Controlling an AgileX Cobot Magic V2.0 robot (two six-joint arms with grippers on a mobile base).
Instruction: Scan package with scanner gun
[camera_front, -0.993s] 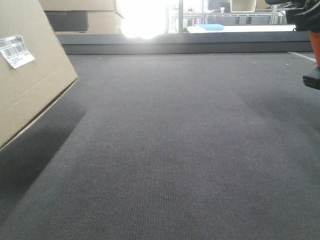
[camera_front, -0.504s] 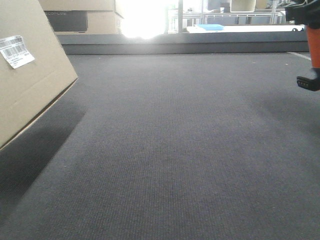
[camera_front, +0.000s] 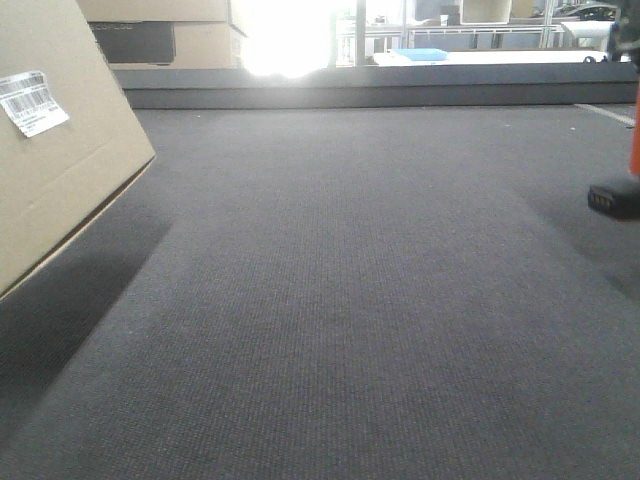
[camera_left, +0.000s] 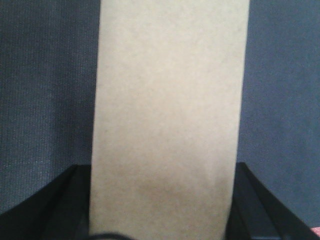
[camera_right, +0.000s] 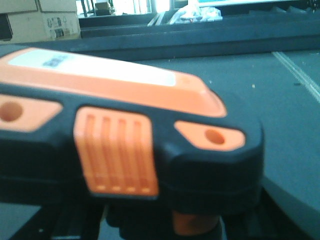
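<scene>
Left wrist view: the package (camera_left: 167, 115), a plain tan cardboard face, stands upright between the two black fingers (camera_left: 52, 207) of the left tool (camera_left: 160, 170). The tool's fingers are spread wide, one at each side of the package, above the dark grey counter (camera_left: 45, 80).

Right wrist view: the scanner gun (camera_right: 125, 135) fills the frame. Its black head carries a ribbed orange panel and an orange top plate, and a short stretch of orange handle shows below. The right tool (camera_right: 192, 227) holds the gun, but its fingers are largely hidden in shadow under the head.

Front view, nearest: the package (camera_front: 55, 150) is at the left edge, tilted and raised off the counter (camera_front: 340, 300), with a shadow beneath it. Its white barcode label (camera_front: 33, 102) faces the camera. Further back, at the right edge, only the scanner gun's flat black foot (camera_front: 615, 200) and a sliver of orange handle show, well apart from the package. Beyond them a low grey ledge (camera_front: 360, 88) borders the counter. Behind the ledge are pale boxes (camera_front: 165, 35) with a dark panel, a glaring window and a blue object (camera_front: 420, 54).
</scene>
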